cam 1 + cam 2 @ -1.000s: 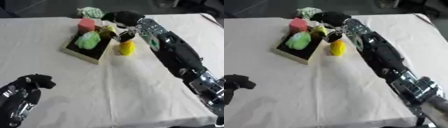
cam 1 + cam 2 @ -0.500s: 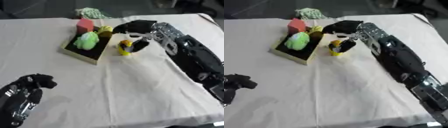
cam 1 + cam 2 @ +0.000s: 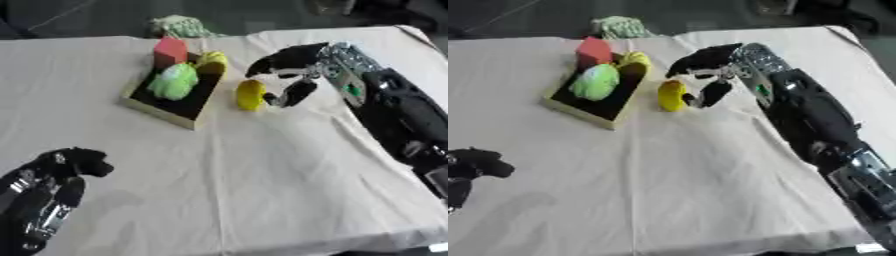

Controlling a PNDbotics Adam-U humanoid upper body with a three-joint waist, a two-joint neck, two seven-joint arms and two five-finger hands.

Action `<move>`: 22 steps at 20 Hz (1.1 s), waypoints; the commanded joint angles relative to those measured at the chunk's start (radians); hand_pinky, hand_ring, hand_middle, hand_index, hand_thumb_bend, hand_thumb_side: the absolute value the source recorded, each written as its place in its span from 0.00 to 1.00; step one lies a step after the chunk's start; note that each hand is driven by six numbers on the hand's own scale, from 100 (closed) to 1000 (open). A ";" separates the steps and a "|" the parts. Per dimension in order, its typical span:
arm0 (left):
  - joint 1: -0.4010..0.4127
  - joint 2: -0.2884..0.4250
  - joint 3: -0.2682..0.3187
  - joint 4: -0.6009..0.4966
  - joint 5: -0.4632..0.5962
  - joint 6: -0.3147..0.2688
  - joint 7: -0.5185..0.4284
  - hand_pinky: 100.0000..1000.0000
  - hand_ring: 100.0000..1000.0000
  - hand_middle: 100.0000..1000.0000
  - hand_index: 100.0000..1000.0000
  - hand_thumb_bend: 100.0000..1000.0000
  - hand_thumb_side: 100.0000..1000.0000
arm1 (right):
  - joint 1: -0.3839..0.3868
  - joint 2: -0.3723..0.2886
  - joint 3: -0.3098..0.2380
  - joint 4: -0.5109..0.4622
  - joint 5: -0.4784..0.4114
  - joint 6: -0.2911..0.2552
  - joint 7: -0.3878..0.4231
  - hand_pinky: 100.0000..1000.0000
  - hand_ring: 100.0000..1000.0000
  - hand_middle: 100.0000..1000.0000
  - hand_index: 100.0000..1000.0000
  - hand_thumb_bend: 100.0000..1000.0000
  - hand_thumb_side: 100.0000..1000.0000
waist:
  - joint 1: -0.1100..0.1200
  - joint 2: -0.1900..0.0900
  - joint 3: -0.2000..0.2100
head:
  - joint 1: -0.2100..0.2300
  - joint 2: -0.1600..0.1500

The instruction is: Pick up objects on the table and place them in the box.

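Worktop [image 3: 262,190], covered in pale cloth, creased near the right arm; risk: a small round item nudged sideways could roll across it, away from the box or toward the edge. Box [image 3: 157,107], shallow, pale-walled with dark floor, set askew at upper left; holds a red block [image 3: 170,50], a green rounded item [image 3: 174,81] and a yellow item [image 3: 212,60] at its far corner; risk: already well filled, so a further piece set on top could tip out over the low wall. Right robot hand [image 3: 293,62], fingers part-curled and spread over the target, thumb reaching down beside it, nothing enclosed; risk: closing off-centre would likely push the piece instead of gripping it. Left robot hand [image 3: 61,167], lower left corner, fingers curled, holding nothing, idle. Green-white crumpled item [image 3: 178,25], at the far worktop edge behind the box, not yet collected. Yellow object [image 3: 250,94], small, egg-like, on the cloth just beside the box's right wall; lies directly under and slightly left of the right robot hand, the thumb tip close at its right side, contact not certain.
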 commanded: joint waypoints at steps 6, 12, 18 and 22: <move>-0.006 0.007 0.005 -0.022 0.000 -0.001 0.004 0.73 0.70 0.59 0.79 0.00 0.60 | -0.028 0.035 -0.020 -0.013 0.062 0.056 0.021 0.75 0.84 0.75 0.88 0.00 0.33 | 0.003 -0.012 0.002 | -0.002 -0.006; -0.007 0.006 0.004 -0.022 0.001 -0.002 0.004 0.73 0.70 0.59 0.79 0.00 0.60 | -0.033 0.070 -0.013 -0.003 0.091 0.083 -0.072 0.69 0.73 0.50 0.62 0.00 0.31 | 0.005 -0.012 0.002 | -0.007 -0.008; -0.009 0.006 0.004 -0.022 0.004 -0.001 0.003 0.73 0.70 0.59 0.79 0.00 0.60 | -0.045 0.091 -0.016 -0.027 0.073 0.111 -0.175 0.62 0.63 0.32 0.43 0.00 0.24 | 0.004 -0.013 0.006 | -0.011 -0.010; -0.010 0.006 0.003 -0.022 0.006 0.000 0.001 0.73 0.70 0.59 0.79 0.00 0.60 | -0.064 0.090 -0.007 -0.062 0.025 0.105 -0.238 0.59 0.60 0.29 0.40 0.00 0.18 | 0.001 -0.014 0.008 | -0.012 -0.009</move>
